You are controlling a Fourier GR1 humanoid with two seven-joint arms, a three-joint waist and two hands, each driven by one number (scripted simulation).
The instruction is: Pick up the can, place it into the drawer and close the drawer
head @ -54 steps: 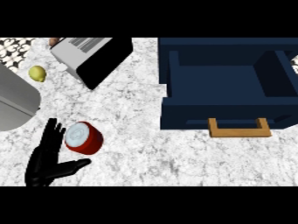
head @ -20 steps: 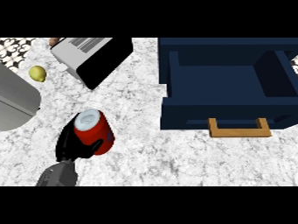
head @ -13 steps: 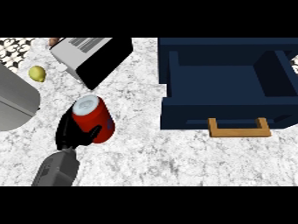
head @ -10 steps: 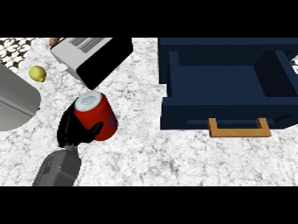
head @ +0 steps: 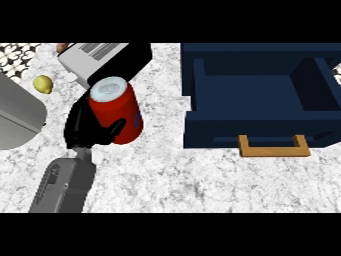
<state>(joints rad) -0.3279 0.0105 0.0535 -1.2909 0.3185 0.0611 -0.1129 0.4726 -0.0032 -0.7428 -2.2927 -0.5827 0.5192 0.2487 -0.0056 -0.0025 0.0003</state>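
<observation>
- Since the earlier frames the can (head: 116,111) has risen and moved up the view, now closer to the toaster (head: 105,56)
- The left hand (head: 86,131) is curled round the can's lower left side, thumb across its red wall
- The can is red with a pale silver top, tilted, above the marbled table (head: 202,180)
- It sits well left of the open dark blue drawer (head: 265,95) with its wooden handle (head: 273,148)
- A lemon (head: 43,84) lies at far left
</observation>
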